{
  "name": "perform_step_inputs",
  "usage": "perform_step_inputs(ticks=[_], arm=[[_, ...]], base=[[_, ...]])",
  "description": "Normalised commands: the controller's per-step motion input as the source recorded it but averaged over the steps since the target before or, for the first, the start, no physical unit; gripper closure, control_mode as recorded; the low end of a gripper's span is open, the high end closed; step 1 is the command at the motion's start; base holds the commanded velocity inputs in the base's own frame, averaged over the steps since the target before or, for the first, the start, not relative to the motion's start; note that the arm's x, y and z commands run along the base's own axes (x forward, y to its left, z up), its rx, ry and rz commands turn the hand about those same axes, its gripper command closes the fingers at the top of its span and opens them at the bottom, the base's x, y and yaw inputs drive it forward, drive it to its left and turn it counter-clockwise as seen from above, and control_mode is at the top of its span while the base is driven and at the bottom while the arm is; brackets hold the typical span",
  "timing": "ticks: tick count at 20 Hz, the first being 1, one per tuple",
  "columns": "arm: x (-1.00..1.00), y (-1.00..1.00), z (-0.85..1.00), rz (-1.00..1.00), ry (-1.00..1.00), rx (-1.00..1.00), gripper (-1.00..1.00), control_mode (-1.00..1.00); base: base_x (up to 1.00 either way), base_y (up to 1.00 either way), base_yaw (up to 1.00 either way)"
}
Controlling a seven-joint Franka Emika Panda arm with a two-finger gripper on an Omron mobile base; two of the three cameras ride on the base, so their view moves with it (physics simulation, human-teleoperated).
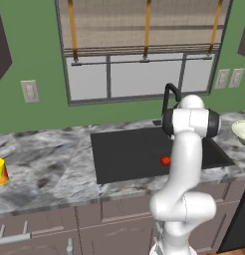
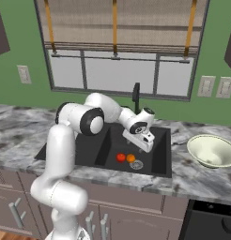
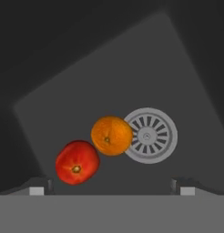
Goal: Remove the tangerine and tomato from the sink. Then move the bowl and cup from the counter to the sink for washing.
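I have the pincer [image 2: 146,140] hanging over the large black rectangular sink [image 2: 89,150], its jaws spread wide with nothing between them, the two dark tips just showing at the bottom of the hand view. Directly below and nearest the tips lies the small glossy red tomato [image 3: 77,162], a little toward one fingertip, stem scar facing up at me. Touching it, slightly farther down the basin floor, sits the small orange tangerine [image 3: 111,135], and beyond that, just beside and partly hidden by it, the round metal drain [image 3: 150,135]. I judge both fruits light but prone to roll; the tomato's skin looks slick and it will bruise if squeezed hard, so I would close across its widest middle, gently, with the jaws straddling it and clear of the tangerine. The tangerine's rind should offer more friction. Farther off on the grey-white marbled stone surface [image 1: 50,164], the wide shallow cream-white bowl [image 2: 212,151] waits well apart to one side of the pincer, and the small yellow cup with its red mark [image 1: 0,172] stands well apart on the opposite side.
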Motion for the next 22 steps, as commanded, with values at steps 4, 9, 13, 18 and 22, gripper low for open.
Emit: perform_step_inputs(ticks=[4,9,13,18,22], arm=[[0.24,-0.03,-0.22,0.0,-0.01,0.0,-1.0,-1.0],[0.19,-0.03,-0.22,0.0,-0.01,0.0,-1.0,-1.0],[0.1,-0.04,-0.19,0.0,0.0,0.0,-1.0,-1.0],[0.0,-0.03,-0.16,0.0,0.0,0.0,-1.0,-1.0],[0.0,0.0,-0.14,0.0,0.0,0.0,-1.0,-1.0]], base=[[0.0,0.0,0.0],[0.0,0.0,0.0],[0.0,0.0,0.0],[0.0,0.0,0.0],[0.0,0.0,0.0]])
